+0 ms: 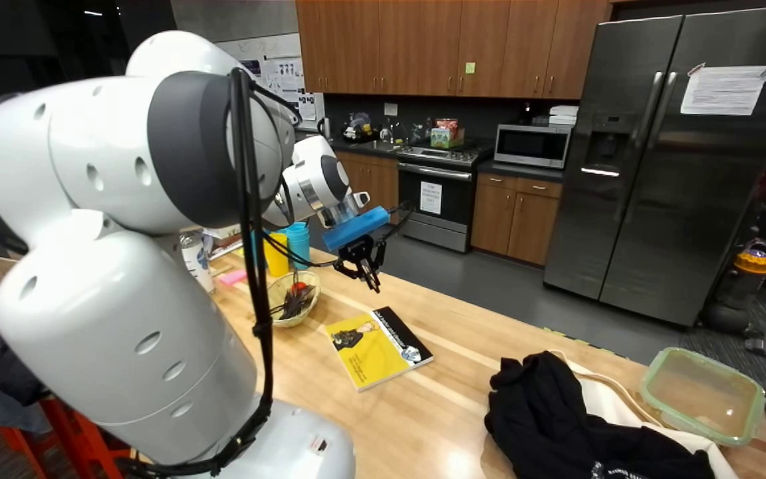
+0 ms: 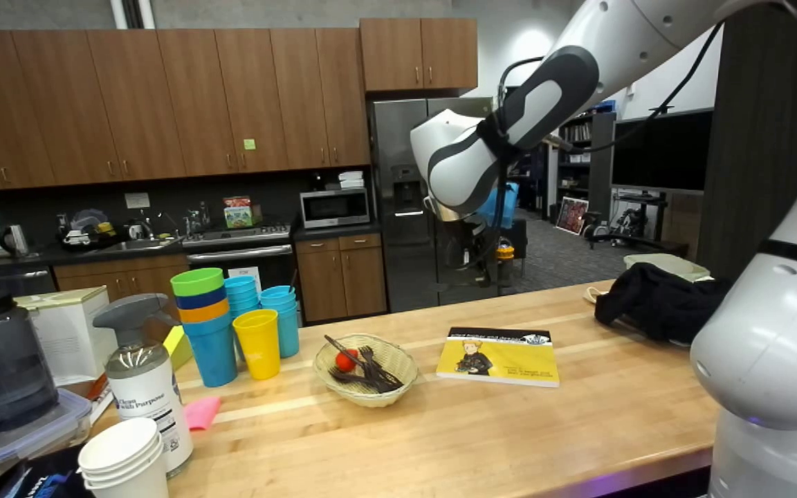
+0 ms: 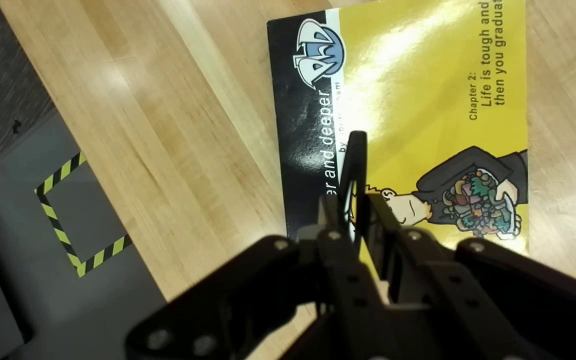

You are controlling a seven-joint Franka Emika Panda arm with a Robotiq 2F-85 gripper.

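Gripper [image 3: 352,210] is clamped on a slim dark item [image 3: 357,160], type not determinable, held above the table [image 1: 423,412] and clear of it. Book [image 2: 499,360] lies flat on the table, cover up, below the item and apart from it. Basket [image 2: 367,398] stands near the book in both exterior views, containing dark forks [image 2: 379,375] and a red object [image 2: 346,360].

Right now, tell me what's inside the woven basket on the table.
In an exterior view, the woven basket holds a round red thing and several dark, fork-like utensils. Whatever lies beneath these is covered and cannot be seen.
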